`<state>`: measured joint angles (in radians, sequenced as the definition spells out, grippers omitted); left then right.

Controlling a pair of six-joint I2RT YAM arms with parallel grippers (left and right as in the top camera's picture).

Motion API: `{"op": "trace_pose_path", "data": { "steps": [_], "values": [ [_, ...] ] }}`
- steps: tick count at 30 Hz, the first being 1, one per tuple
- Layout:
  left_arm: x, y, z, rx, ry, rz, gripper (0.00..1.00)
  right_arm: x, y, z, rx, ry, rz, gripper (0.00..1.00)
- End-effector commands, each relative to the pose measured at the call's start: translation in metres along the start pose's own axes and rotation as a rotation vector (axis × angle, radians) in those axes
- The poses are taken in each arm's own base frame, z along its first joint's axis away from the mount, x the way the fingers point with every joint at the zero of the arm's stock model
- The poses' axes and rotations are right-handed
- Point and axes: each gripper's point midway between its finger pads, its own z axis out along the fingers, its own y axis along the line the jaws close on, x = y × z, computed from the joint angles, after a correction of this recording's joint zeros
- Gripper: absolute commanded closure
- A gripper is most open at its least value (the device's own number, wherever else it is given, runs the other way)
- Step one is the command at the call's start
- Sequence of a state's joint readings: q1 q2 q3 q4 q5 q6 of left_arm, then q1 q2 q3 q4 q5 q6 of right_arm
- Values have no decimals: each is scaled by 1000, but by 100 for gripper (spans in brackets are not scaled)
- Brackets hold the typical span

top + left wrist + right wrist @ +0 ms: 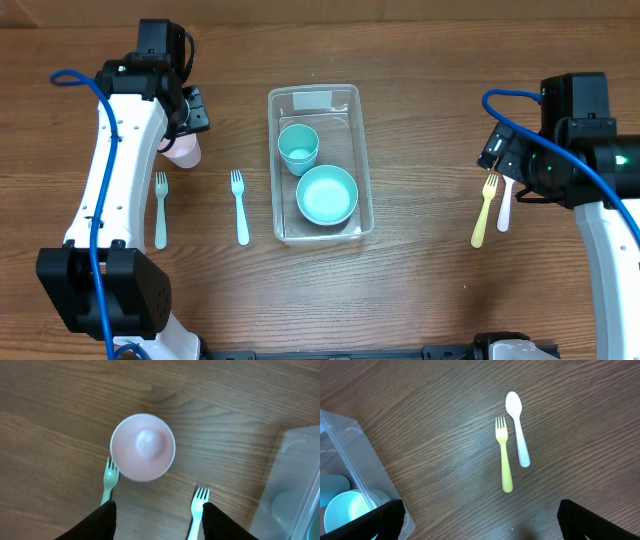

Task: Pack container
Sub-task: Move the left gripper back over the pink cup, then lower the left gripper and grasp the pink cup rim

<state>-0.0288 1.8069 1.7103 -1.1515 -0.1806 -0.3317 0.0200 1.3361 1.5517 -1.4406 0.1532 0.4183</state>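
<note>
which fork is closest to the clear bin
The inner teal fork, just left of the container; the outer teal fork lies farther left, the yellow fork far off right.

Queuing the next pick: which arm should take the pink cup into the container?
Left. The left gripper hangs open just by the pink cup; the right gripper is beyond the container, over the yellow fork and spoon.

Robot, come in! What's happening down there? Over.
Both pincers open, empty: left pincer near pink cup, right pincer near yellow fork. Container holds teal cup, teal bowl. Nothing blocking.
</note>
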Motion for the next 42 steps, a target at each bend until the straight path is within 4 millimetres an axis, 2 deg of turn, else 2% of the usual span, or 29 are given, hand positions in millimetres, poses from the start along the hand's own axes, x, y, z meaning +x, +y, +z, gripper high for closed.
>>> {"op": "trace_pose_path", "data": {
  "steps": [1, 8, 13, 15, 17, 21, 29, 34, 42],
  "values": [
    [-1, 4, 15, 31, 9, 27, 46, -3, -1, -3, -2, -14, 6, 0],
    [-2, 7, 44, 128, 2, -34, 58, -3, -1, -3, -2, -14, 6, 0],
    [3, 1, 59, 155, -2, -33, 73, -3, -1, -3, -2, -14, 6, 0],
    [5, -1, 62, 160, -4, -29, 72, -3, -1, -3, -2, -14, 6, 0],
    [7, -3, 66, 162, -4, -25, 63, -3, -1, -3, -2, -14, 6, 0],
    [13, -4, 76, 159, -6, -20, 58, -3, -1, -3, -2, -14, 6, 0],
    [22, -6, 92, 171, -12, 19, 59, -3, -1, -3, -2, -14, 6, 0],
    [19, -20, 90, 240, -36, 100, 57, -3, -1, -3, -2, -14, 6, 0],
    [22, -35, 95, 245, -50, 255, 58, -3, -1, -3, -2, -14, 6, 0]
  ]
}}
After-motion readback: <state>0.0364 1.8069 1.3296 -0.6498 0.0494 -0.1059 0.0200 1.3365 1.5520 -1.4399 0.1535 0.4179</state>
